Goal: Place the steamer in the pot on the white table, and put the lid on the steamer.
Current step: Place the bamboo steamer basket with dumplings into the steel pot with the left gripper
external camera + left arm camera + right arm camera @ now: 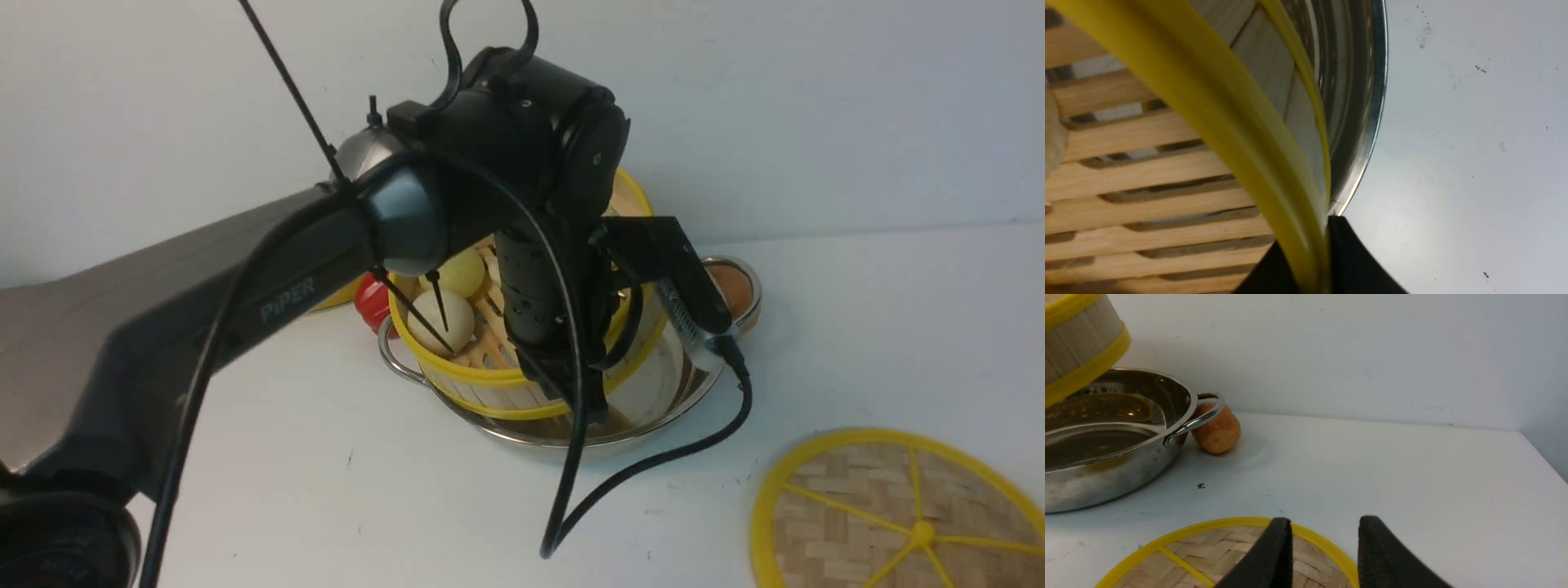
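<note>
Bamboo steamer (480, 351) tilted over steel pot (657, 392) | left gripper (1308, 241) pinching rim (1237, 130) | right gripper (1325, 522) spread

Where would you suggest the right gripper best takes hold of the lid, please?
Probably the thick yellow rim of the lid, from above with the open right gripper straddling it: the disc lies flat on the white table, and its centre knob looks small.

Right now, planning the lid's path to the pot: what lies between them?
Bare white table with one dark speck between lid and pot, in the right wrist view; the front view adds a drooping black cable.
</note>
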You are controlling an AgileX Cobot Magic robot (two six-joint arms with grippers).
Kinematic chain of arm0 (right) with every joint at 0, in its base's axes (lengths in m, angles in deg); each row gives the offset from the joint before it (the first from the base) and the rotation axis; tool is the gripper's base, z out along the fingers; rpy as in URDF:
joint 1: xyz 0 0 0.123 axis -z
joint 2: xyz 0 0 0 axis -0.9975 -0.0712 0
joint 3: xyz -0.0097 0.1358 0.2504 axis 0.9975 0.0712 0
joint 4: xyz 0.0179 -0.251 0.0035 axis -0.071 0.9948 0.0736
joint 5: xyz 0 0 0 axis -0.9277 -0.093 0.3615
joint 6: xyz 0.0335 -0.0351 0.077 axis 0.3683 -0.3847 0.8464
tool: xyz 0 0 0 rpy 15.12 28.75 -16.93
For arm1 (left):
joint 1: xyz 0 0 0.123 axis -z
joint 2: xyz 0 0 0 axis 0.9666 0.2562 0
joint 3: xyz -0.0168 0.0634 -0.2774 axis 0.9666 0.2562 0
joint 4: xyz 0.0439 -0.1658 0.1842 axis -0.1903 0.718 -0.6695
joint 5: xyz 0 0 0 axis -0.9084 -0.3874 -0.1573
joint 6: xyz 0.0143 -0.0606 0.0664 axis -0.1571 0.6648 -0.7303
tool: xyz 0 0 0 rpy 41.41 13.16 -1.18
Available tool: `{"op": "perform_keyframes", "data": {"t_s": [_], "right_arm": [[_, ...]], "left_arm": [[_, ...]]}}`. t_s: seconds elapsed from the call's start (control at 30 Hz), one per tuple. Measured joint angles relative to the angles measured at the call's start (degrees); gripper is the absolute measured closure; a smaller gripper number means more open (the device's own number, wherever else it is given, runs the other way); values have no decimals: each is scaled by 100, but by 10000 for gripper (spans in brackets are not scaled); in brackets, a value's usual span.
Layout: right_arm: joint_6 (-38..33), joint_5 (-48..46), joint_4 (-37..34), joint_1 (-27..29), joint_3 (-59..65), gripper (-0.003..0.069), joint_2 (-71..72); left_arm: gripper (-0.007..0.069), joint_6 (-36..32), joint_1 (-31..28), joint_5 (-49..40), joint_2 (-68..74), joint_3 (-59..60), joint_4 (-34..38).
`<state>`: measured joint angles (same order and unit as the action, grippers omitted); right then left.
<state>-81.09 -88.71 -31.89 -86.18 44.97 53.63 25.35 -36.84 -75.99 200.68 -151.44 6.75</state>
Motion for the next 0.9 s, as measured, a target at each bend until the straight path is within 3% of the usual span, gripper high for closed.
{"op": "perform_keyframes", "data": {"t_s": [0.9], "right_arm": [[0,0,0,0,0,410,0]], "left_arm": [[587,-168,0,108,684,-790,38]]}}
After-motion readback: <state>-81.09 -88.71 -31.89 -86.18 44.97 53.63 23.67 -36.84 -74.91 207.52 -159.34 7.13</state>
